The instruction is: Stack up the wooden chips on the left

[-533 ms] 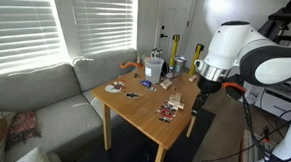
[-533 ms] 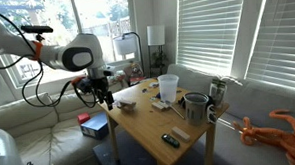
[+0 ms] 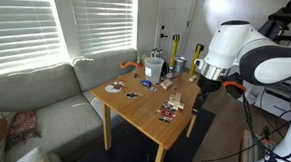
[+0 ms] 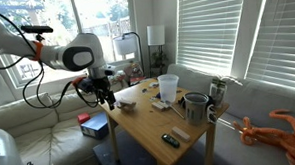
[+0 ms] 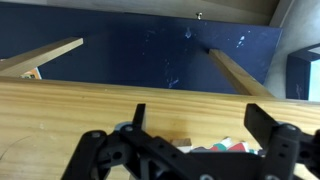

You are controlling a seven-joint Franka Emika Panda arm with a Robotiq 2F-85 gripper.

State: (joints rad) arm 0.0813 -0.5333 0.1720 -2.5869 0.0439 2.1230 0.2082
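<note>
nothing has visibly moved since the earlier frame: the arm hangs in the same place at the counter [image 3: 144,116] edge, and the gripper [image 3: 203,88] is spread wide and empty in both exterior views and in the wrist view [image 5: 200,135]. the chips [image 3: 165,84] lie flat on the counter's middle, between the white cup [image 3: 151,66] and the dark-and-red cluster [image 3: 169,113], well apart from the gripper; an exterior view shows them as pale slips [image 4: 160,106] just near of the cup [image 4: 168,87]. how many there are is too small to tell. they look light, stiff and thin, likely to skate on the smooth wood. the best hold is probably a narrow pinch across two opposite edges, low against the surface. a loose stack could slide apart if nudged.
</note>
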